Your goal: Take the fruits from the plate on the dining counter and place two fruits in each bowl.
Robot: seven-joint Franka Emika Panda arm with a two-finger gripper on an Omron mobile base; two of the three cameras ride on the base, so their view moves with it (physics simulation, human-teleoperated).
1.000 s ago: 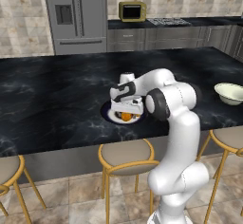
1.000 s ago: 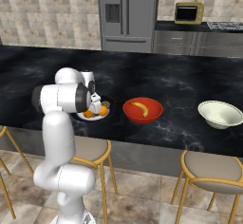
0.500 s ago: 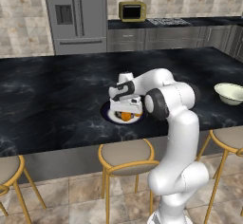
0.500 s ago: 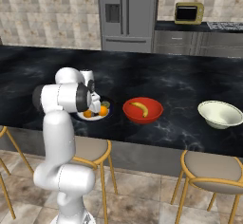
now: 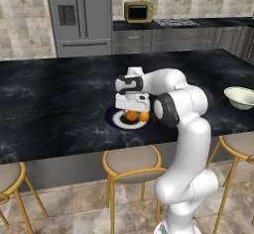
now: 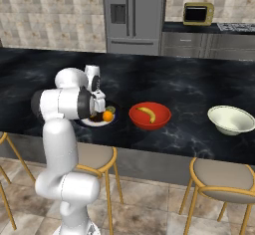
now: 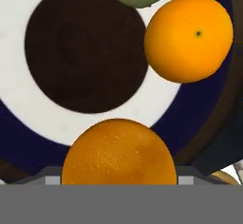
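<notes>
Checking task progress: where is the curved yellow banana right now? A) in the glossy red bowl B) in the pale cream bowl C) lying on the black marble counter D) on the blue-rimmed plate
A: in the right base view the curved yellow banana lies inside the glossy red bowl, apart from the blue-rimmed plate and the pale cream bowl.

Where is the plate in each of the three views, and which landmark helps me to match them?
Left base view: the plate lies at centre, below the gripper.
Right base view: left of centre, its rim peeks out beside the arm, left of the red bowl.
Hand view: it fills most of the frame.
Shared landmark: the orange on it.
</notes>
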